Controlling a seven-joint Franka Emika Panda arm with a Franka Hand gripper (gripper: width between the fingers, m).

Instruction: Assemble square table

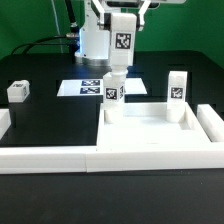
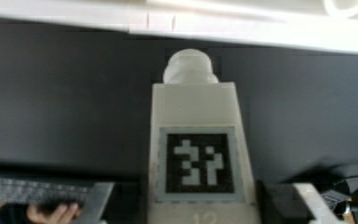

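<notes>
Jaws gripping a leg block (image 1: 113, 92), long axis vertical, rounded peg down, in the air

Large white plastic square slab with raised rim (image 1: 150, 128) on black desk (image 1: 45, 120), white tagged leg block (image 1: 177, 88) upright at its far corner, exterior view's right, second leg block (image 1: 113, 93) at other far corner, gripper clamping third leg block in the air

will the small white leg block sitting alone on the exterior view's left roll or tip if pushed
The leg block looks squat and flat-faced, so it would probably slide, not roll or tip. It looks like rigid plastic, so likely stiff and light.
</notes>
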